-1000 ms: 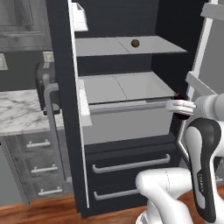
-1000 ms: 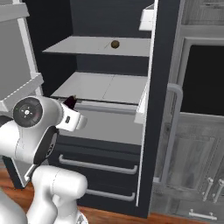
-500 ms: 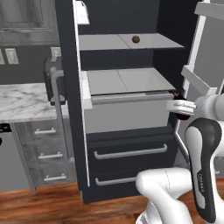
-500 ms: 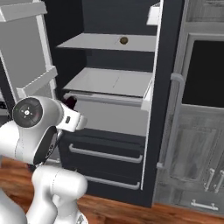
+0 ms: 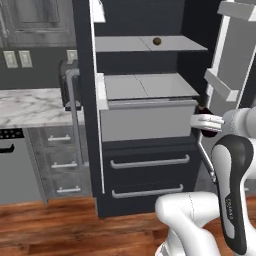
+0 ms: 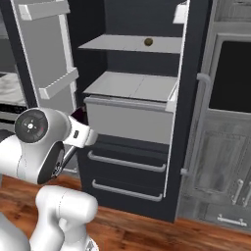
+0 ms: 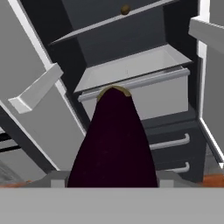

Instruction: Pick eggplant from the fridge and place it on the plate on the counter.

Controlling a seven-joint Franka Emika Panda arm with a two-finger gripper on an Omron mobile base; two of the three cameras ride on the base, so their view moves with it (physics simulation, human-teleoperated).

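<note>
Fridge (image 5: pixel 145 200) stands open, dark navy shell, pale grey shelves and bin. Small brown ball (image 5: pixel 156 41) sits on upper shelf, about midway back. Gripper (image 5: pixel 204 122) outside the fridge at its right, jaws clamped on eggplant (image 7: pixel 114 144): smooth, dark maroon, tapered. Marble counter (image 5: pixel 30 106) left. No legible writing.

Dark maroon eggplant (image 7: pixel 113 140), black-navy fridge (image 5: pixel 145 192) with pale grey shelves, grey-veined white counter (image 5: pixel 30 107).
</note>
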